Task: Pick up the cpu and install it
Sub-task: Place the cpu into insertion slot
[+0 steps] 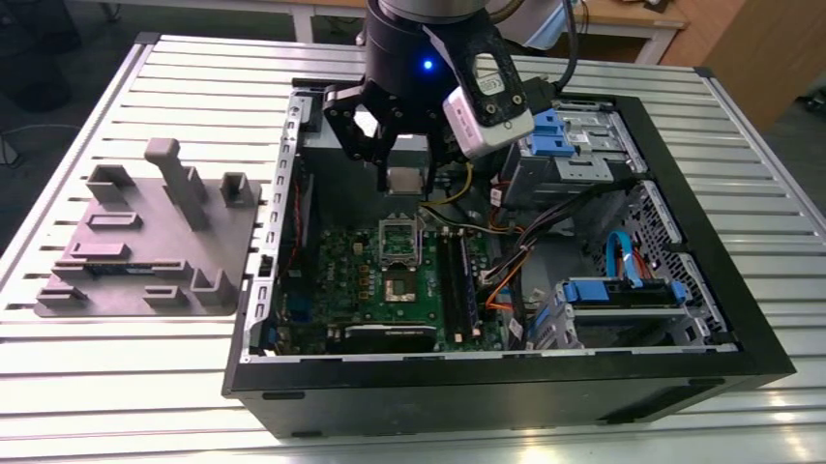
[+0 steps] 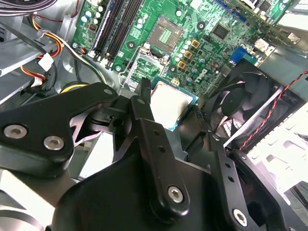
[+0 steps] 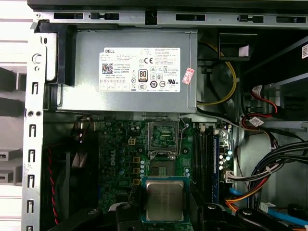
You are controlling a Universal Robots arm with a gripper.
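Note:
The cpu (image 1: pixel 402 180), a small silver square with a pale rim, hangs in the air inside the open computer case (image 1: pixel 516 372). My gripper (image 1: pixel 402 174) is shut on it, one black finger (image 3: pixel 126 215) at each side. It hangs above the green motherboard (image 1: pixel 348 280), short of the open socket (image 1: pixel 398 283) and its raised load plate (image 1: pixel 398 235). In both wrist views the cpu (image 3: pixel 164 201) (image 2: pixel 171 103) lies flat, close to the socket (image 3: pixel 163 166) (image 2: pixel 166 31), with a gap between them.
A grey power supply box (image 3: pixel 125 72) with a white label lies beyond the socket. Memory slots (image 3: pixel 207 154), bundled cables (image 1: pixel 516 261) and a drive cage (image 1: pixel 575 145) flank it. A case fan (image 2: pixel 240 103) sits nearby. A grey fixture tray (image 1: pixel 142 242) lies at the exterior view's left.

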